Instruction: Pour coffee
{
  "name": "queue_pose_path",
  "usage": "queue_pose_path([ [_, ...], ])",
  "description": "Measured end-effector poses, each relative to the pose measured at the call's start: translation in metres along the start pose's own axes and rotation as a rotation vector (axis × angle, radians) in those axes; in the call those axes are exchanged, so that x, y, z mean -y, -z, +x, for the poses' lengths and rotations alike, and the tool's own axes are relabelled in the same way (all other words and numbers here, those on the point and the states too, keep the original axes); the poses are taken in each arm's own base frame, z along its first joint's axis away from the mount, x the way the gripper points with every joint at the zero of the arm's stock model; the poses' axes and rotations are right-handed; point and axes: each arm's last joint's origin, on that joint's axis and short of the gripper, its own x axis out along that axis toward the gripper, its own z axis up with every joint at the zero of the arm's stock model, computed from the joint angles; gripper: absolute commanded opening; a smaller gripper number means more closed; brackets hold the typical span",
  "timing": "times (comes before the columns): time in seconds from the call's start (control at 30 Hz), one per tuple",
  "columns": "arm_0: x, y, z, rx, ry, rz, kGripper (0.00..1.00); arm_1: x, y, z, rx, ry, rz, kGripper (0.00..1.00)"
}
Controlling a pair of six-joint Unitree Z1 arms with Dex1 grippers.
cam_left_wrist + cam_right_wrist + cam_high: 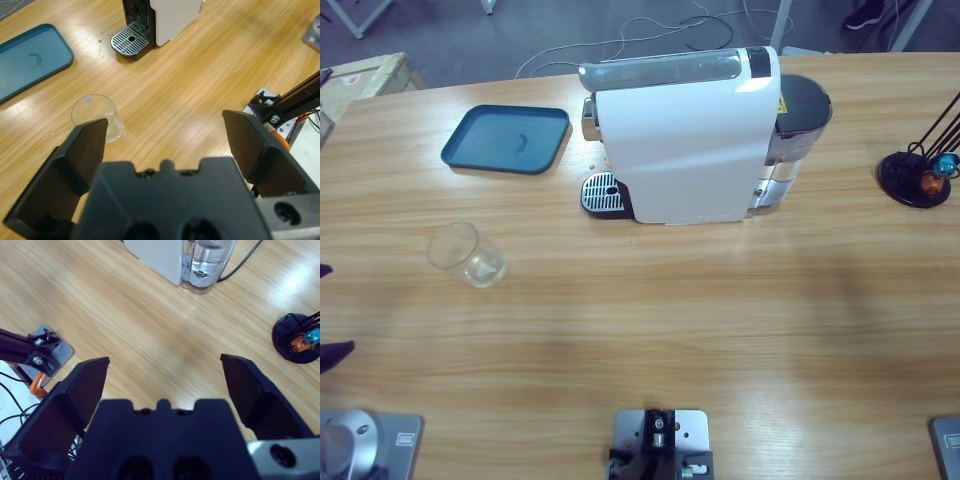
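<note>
On the left part of the wooden table [670, 320], well apart from everything else, standing upright and looking clear right through: a glass tumbler [468, 255]. Not showing any coffee that can be made out, there or in any other view. Sitting further back and to the right of the tumbler, at the middle of the table's far side: a white coffee machine [685, 140], with its drip grate [601, 192] jutting out at the low left end, bare on top. Attaching to the machine's other end: a clear water tank [800, 110], seen in the right wrist view [210, 262] holding water, a dark cable [240, 262] trailing away beside it. Lying flat to the left of the machine, near the far edge: a dark blue tray [507, 138]. Standing by the table's right edge: a black wire stand [915, 178] on a round base, carrying small orange and blue capsules [940, 172]. Hovering above the wood with jaws spread wide and pinching nothing: the left gripper [165, 122], looking down at the tumbler [98, 116], which is showing just past one jaw's tip, with the grate [130, 39] and the tray [30, 57] beyond. Hanging likewise over bare boards, jaws wide apart and gripping nothing: the right gripper [165, 360], facing the machine [155, 255] and the stand [295, 342].
</note>
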Motion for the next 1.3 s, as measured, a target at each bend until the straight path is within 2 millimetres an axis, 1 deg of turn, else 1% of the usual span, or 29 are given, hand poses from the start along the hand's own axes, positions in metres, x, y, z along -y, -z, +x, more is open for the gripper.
queue_pose_path([
  [0.37, 0.0, 0.0, 0.0, 0.0, 0.0, 0.0, 1.0, 0.001, 0.0, 0.0, 0.002, 0.012, 0.0, 1.0],
  [0.43, 0.0, -0.002, 0.0, 0.02, -0.001, 0.003, 1.0, 0.001, 0.001, 0.0, 0.003, 0.012, 0.0, 1.0],
  [0.5, -0.001, -0.012, 0.0, 0.046, -0.008, 0.007, 1.0, 0.001, 0.001, -0.001, 0.006, 0.012, 0.0, 1.0],
  [0.53, -0.002, -0.023, 0.001, 0.053, -0.018, 0.008, 1.0, 0.001, 0.001, -0.001, 0.006, 0.012, 0.0, 1.0],
  [0.57, -0.003, -0.039, 0.003, 0.053, -0.03, 0.008, 1.0, 0.001, 0.001, -0.001, 0.006, 0.012, 0.0, 1.0],
  [0.63, -0.007, -0.079, 0.017, 0.036, -0.047, -0.005, 1.0, 0.001, 0.001, -0.001, 0.006, 0.011, 0.0, 1.0],
  [0.7, -0.013, -0.121, 0.045, 0.015, -0.05, -0.053, 1.0, 0.001, 0.001, -0.001, 0.006, 0.011, 0.0, 1.0],
  [0.73, -0.016, -0.139, 0.06, 0.009, -0.051, -0.082, 0.999, 0.001, 0.001, -0.001, 0.006, 0.011, 0.0, 1.0],
  [0.77, -0.018, -0.153, 0.076, 0.002, -0.051, -0.119, 0.99, 0.001, 0.001, -0.001, 0.006, 0.011, 0.0, 1.0],
  [0.83, -0.025, -0.176, 0.108, -0.014, -0.057, -0.228, 0.978, 0.001, 0.001, -0.001, 0.006, 0.011, 0.0, 1.0],
  [0.93, -0.038, -0.195, 0.145, -0.008, -0.06, -0.442, 0.957, 0.001, 0.001, -0.001, 0.006, 0.011, 0.0, 1.0],
  [0.97, -0.044, -0.201, 0.156, 0.003, -0.052, -0.516, 0.925, 0.001, 0.001, -0.001, 0.006, 0.011, 0.0, 1.0],
  [1.0, -0.05, -0.204, 0.166, 0.011, -0.045, -0.578, 0.871, 0.001, 0.001, -0.001, 0.006, 0.011, 0.0, 1.0],
  [1.03, -0.055, -0.207, 0.175, 0.016, -0.037, -0.631, 0.845, 0.001, 0.001, -0.001, 0.006, 0.011, 0.0, 1.0],
  [1.07, -0.06, -0.211, 0.184, 0.022, -0.026, -0.68, 0.844, 0.001, 0.001, -0.001, 0.006, 0.011, 0.0, 1.0],
  [1.13, -0.065, -0.215, 0.197, 0.019, -0.006, -0.739, 0.844, 0.001, 0.001, -0.001, 0.006, 0.011, 0.0, 1.0],
  [1.2, -0.067, -0.217, 0.206, 0.009, 0.005, -0.779, 0.844, 0.001, 0.001, -0.001, 0.006, 0.011, 0.0, 1.0],
  [1.3, -0.069, -0.213, 0.218, -0.019, 0.007, -0.82, 0.844, 0.001, 0.001, -0.001, 0.006, 0.011, 0.0, 1.0],
])
